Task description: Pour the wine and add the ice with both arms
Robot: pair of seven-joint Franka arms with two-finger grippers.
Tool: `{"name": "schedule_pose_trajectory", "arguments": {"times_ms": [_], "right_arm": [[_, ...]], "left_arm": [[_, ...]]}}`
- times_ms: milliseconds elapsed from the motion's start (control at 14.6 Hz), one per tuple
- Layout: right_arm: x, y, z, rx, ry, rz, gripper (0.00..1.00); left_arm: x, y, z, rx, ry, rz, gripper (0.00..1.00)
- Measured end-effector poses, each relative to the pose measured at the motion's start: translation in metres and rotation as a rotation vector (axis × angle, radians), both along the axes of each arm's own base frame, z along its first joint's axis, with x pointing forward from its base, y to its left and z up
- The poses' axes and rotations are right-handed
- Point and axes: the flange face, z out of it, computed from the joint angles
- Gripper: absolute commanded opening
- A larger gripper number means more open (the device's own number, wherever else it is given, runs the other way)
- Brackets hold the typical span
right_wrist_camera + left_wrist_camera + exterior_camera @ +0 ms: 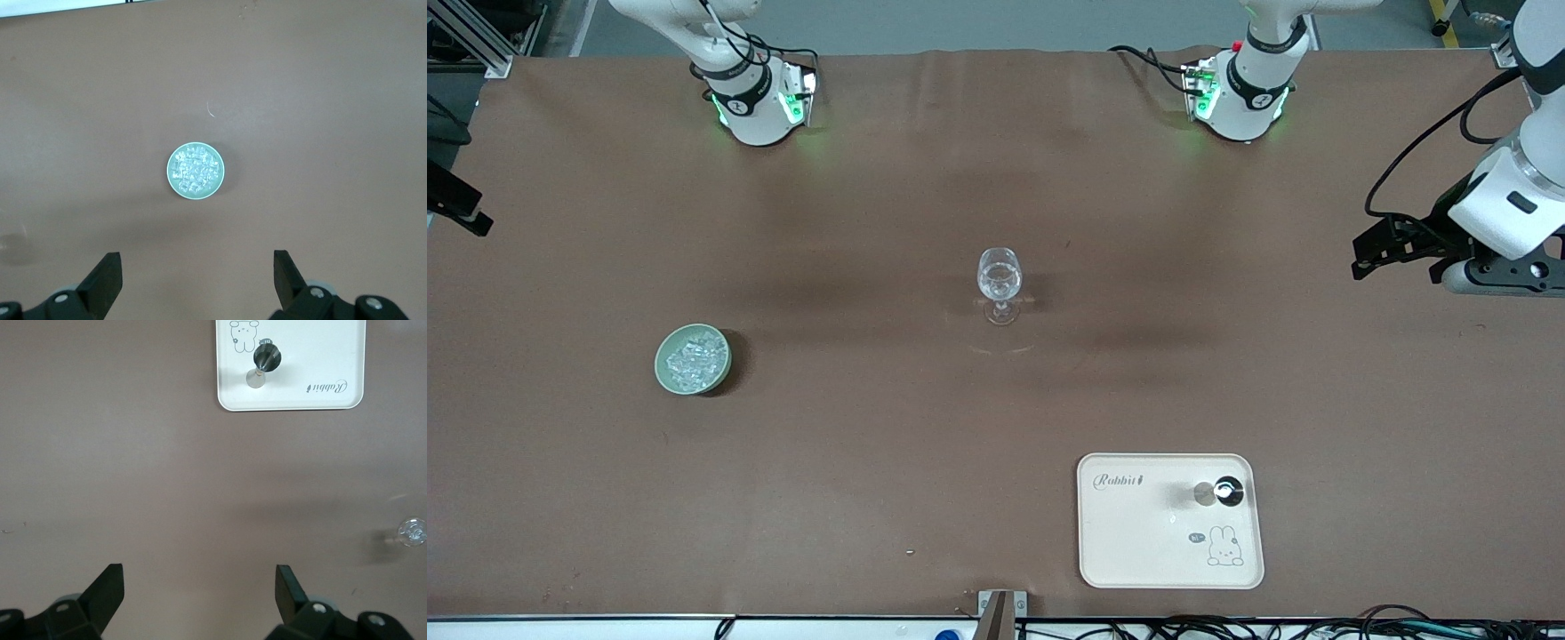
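A clear wine glass (1000, 277) stands upright mid-table; its foot shows in the left wrist view (412, 531). The ice (694, 357) fills a green bowl (662, 366) toward the right arm's end, also in the right wrist view (194, 170). A small metal cup with a round foot (1224, 492) stands on a cream tray (1138, 542), also in the left wrist view (265, 360). My left gripper (1362, 256) (200, 577) is open and empty, high over the left arm's end. My right gripper (197, 260) is open and empty, high above the bowl's area; black parts of it show at the front view's edge (463, 213).
The brown table runs wide around the glass. The tray (333, 400) lies near the table's front edge, toward the left arm's end. Both arm bases (758, 102) (1240, 93) stand along the table's back edge.
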Motion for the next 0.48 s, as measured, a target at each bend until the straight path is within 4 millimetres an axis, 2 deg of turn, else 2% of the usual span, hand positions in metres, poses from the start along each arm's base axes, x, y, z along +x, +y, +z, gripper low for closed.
{"name": "schedule_pose_trajectory", "arguments": {"times_ms": [275,481], "right_arm": [[0.000,0.002,0.000,0.008,0.001,-0.004,1.00],[0.000,0.002,0.000,0.009,0.001,-0.005,1.00]], "left_arm": [[-0.007,-0.020,0.004,0.000,0.018,0.005,1.00],[-0.012,-0.024,0.009,0.004,0.044,0.009,1.00]]}}
